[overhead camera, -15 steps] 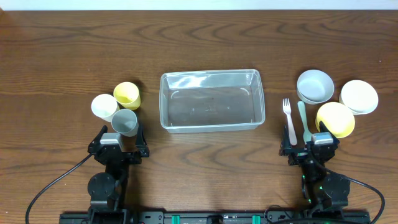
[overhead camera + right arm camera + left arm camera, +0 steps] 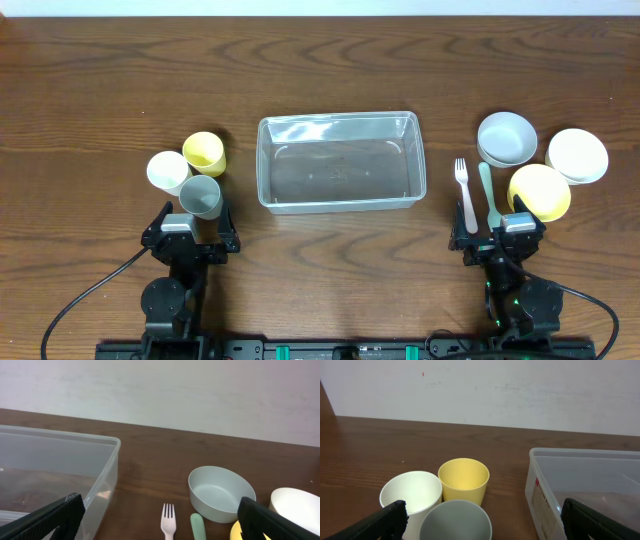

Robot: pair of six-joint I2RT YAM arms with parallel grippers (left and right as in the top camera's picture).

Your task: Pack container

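The clear plastic container [image 2: 338, 161] sits empty at the table's middle; it also shows in the left wrist view [image 2: 585, 490] and the right wrist view [image 2: 55, 470]. Left of it stand a yellow cup [image 2: 204, 152], a white cup [image 2: 166, 171] and a grey cup [image 2: 201, 195]. Right of it lie a white fork [image 2: 465, 190] and a pale green utensil [image 2: 488, 194], beside a grey bowl [image 2: 506, 138], a white bowl [image 2: 577, 155] and a yellow bowl [image 2: 539, 191]. My left gripper [image 2: 190, 232] is open just in front of the grey cup. My right gripper [image 2: 498, 235] is open at the near ends of the fork and utensil.
The wooden table [image 2: 320, 70] stretches bare behind the container. A white wall [image 2: 480, 390] stands beyond the far edge. Cables run along the near edge by both arm bases.
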